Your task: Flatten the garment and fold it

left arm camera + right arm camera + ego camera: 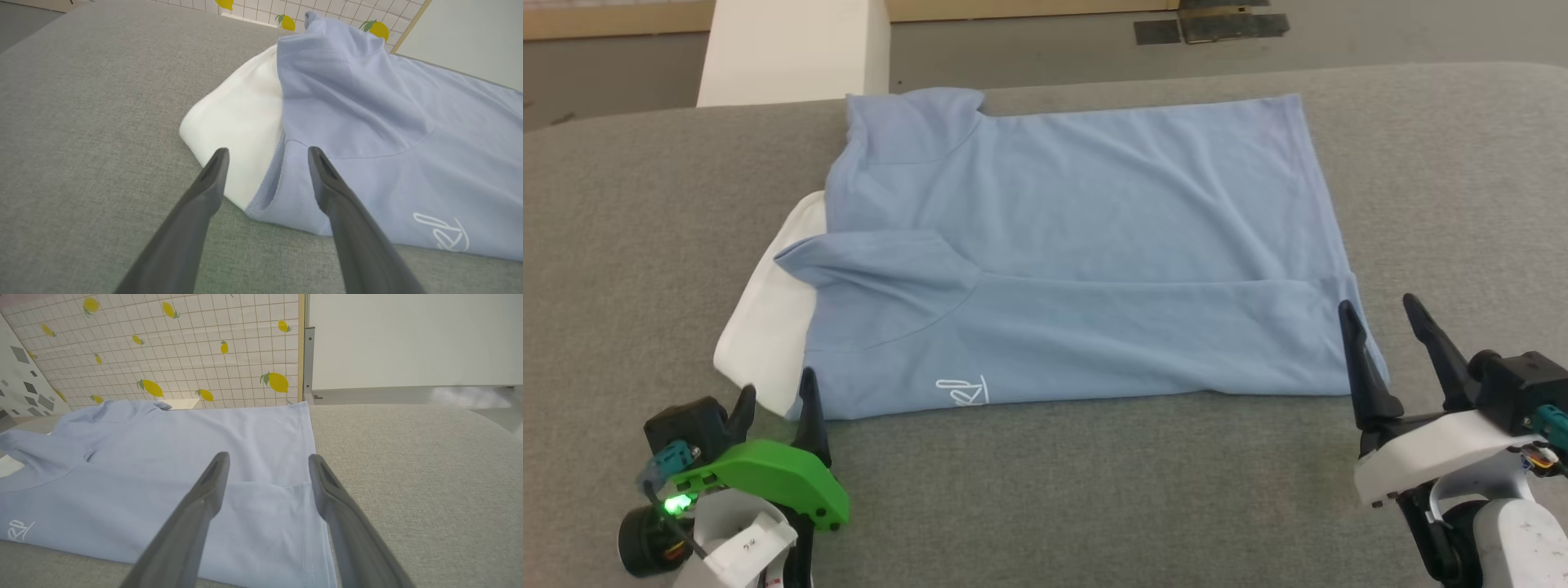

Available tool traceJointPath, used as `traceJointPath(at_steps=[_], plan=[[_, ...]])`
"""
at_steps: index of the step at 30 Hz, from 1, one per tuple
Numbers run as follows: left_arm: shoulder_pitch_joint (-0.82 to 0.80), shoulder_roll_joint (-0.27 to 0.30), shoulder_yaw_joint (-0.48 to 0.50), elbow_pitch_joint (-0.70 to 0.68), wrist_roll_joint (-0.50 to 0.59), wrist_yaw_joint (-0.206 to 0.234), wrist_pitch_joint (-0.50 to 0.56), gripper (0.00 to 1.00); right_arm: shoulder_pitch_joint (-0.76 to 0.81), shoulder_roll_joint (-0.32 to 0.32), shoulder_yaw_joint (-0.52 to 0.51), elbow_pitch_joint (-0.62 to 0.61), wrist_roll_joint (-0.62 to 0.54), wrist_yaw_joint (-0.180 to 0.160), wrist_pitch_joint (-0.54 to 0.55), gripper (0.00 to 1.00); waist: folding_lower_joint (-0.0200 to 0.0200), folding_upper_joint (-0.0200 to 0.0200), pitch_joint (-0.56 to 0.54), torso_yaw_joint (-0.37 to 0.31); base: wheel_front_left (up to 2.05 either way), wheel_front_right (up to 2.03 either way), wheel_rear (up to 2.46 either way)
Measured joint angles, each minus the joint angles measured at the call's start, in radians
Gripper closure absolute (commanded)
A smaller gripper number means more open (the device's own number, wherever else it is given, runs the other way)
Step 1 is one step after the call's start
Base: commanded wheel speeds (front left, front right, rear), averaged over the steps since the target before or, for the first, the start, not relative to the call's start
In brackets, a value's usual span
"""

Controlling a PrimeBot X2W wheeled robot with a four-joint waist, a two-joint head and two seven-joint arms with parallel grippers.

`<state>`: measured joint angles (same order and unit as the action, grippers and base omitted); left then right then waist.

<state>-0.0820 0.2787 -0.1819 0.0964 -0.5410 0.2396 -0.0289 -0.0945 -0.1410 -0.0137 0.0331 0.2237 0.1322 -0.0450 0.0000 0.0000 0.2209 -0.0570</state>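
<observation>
The garment [1078, 245] is a light blue polo shirt lying on the grey table, its near long edge folded over the body. A white cloth under it sticks out at the left, and white cursive lettering [962, 392] shows near the front edge. My left gripper [776, 400] stands open at the garment's near left corner, holding nothing. In the left wrist view its fingers straddle the edge between white [241, 122] and blue cloth [367, 134]. My right gripper [1380, 314] is open at the near right corner, above the hem [261, 477], empty.
The grey padded table [1054, 498] runs wide to both sides and toward me. A white block [792, 49] stands past the far edge at the left. Beyond lies grey floor with dark tape patches [1213, 26]. A lemon-patterned tiled wall [184, 347] is behind.
</observation>
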Motion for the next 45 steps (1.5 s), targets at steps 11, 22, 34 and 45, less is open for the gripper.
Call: traceJointPath(at_steps=[11,22,34,45], plan=[[0.008,-0.006,0.019,0.055,-0.059,0.139,0.253,0.00,0.007,0.021,0.017,0.005,-0.012,0.000,-0.008,0.00,0.0000,0.0000,-0.010,-0.064,0.00,0.00,0.00],[0.001,-0.005,0.026,0.053,-0.114,0.094,0.290,1.00,0.013,0.036,-0.006,0.036,-0.017,0.000,0.031,0.00,0.0000,0.0000,-0.003,-0.071,0.00,0.00,0.00],[-0.023,-0.016,-0.004,0.059,-0.119,0.060,0.273,1.00,-0.153,0.085,-0.157,0.224,-0.065,0.000,0.467,0.00,0.0000,0.0000,0.009,-0.033,0.00,0.00,0.00],[-0.043,-0.024,-0.031,0.055,-0.116,0.042,0.261,1.00,-0.230,0.085,-0.206,0.236,-0.117,0.000,0.857,1.00,0.0000,0.0000,0.031,0.010,0.00,0.00,0.00]])
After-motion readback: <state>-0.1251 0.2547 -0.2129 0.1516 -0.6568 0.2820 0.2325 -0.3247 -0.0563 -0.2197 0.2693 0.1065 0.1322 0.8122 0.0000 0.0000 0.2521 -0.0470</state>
